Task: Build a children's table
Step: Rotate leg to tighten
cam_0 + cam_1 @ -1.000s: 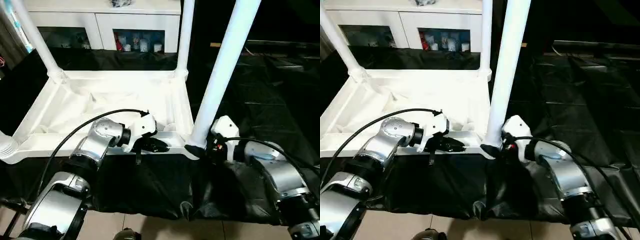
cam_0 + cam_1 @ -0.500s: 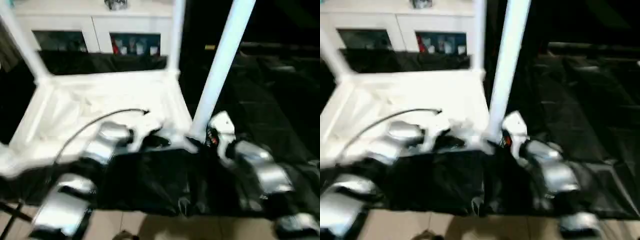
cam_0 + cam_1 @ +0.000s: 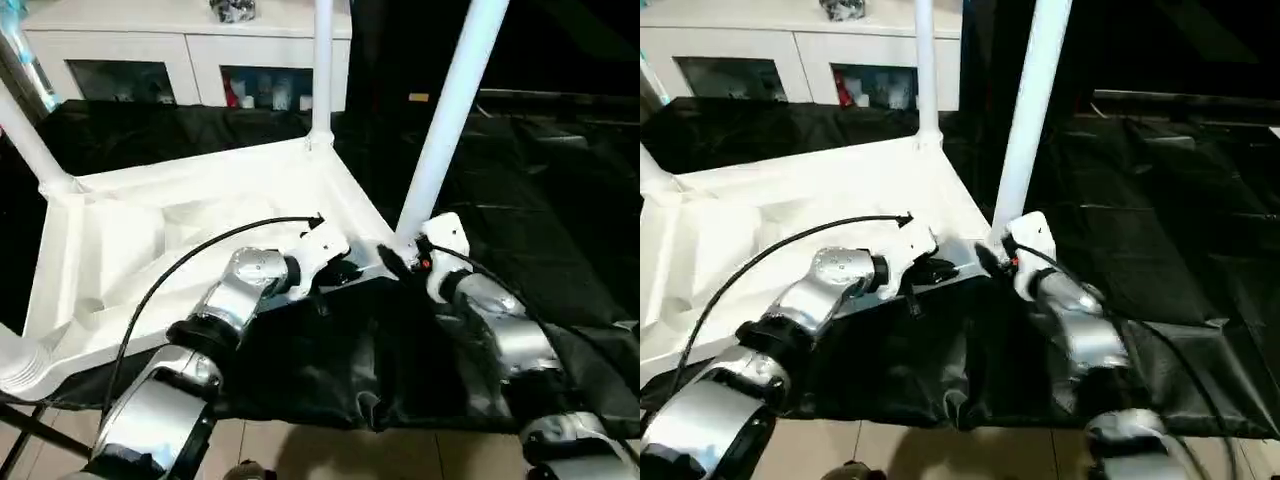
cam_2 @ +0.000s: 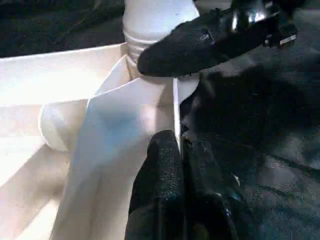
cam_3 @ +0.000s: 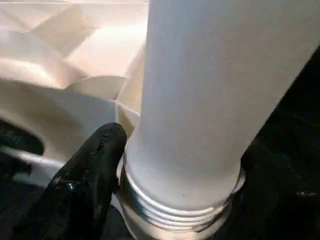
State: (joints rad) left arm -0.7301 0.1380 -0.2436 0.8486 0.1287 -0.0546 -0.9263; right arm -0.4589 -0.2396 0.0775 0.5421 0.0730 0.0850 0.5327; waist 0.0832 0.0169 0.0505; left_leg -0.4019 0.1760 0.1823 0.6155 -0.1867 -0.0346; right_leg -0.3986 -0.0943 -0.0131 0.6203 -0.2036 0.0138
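The table top (image 3: 180, 215) lies upside down, ribbed underside up, on a black sheet (image 3: 560, 200) covering the floor. Legs stand upright in its corner sockets: one at the near right corner (image 3: 450, 110), one at the far right (image 3: 322, 70), one at the far left (image 3: 25, 140). Part of a fourth leg (image 3: 15, 365) shows at the near left corner.

The left end effector (image 3: 335, 268) is clenched on the near rim of the top (image 4: 176, 107), just beside the near right socket; in the left wrist view its two black fingers (image 4: 165, 190) press together with the thin white edge between them.

The right end effector (image 3: 395, 258) is at the foot of the near right leg. One black finger (image 5: 87, 175) lies against the ribbed collar (image 5: 175, 210); the jaws stand wide around the leg.

A white cabinet (image 3: 190, 50) with glass doors stands behind.
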